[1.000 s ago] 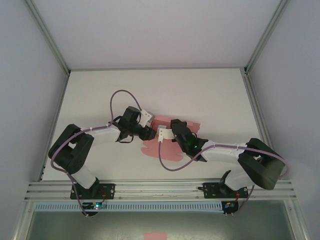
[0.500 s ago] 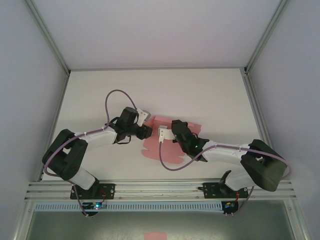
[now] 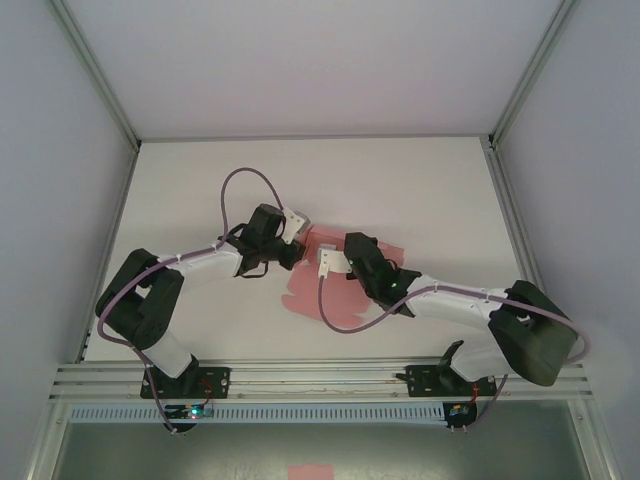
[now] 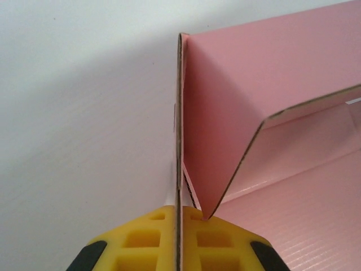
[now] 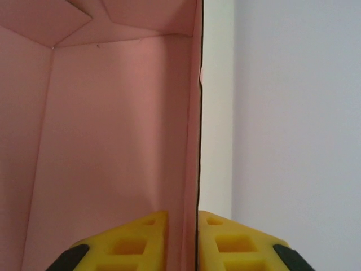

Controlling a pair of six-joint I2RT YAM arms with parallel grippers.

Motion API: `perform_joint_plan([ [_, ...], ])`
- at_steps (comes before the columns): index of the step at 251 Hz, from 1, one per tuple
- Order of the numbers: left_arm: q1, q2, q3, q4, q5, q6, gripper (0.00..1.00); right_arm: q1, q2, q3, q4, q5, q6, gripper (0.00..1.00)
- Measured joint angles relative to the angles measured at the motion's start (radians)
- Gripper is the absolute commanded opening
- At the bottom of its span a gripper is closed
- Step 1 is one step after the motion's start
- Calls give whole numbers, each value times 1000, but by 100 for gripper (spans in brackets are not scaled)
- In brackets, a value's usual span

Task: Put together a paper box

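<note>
**Left gripper pinching a raised wall of the paper box, mid-desk**

The paper box (image 3: pixel 325 292) lies partly folded near the middle of the desk (image 3: pixel 430 190), well clear of every edge. The left gripper (image 4: pixel 177 240) is closed on one upright wall, the card seen edge-on between its yellow pads. The right gripper (image 5: pixel 197 243) is opening, with another wall between its pads. From above the arms cover the folds, so the wall angles probably cannot be confirmed.

Risk: the thin card may crease, tear or slip from the pads if the two arms pull in opposing directions.

Compared with half a second ago, the left gripper sits closer to the far edge and the box's far-left corner.
</note>
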Motion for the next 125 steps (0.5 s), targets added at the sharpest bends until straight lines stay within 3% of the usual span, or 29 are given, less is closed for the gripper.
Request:
perform_joint_plan([
  [80,0,1,36,-47,-23,109,0,-101,-13,60,-188,-66,-1,17],
  [125,0,21,60,-87,-43,129,0,-100,50,85,-167,-63,-8,4],
])
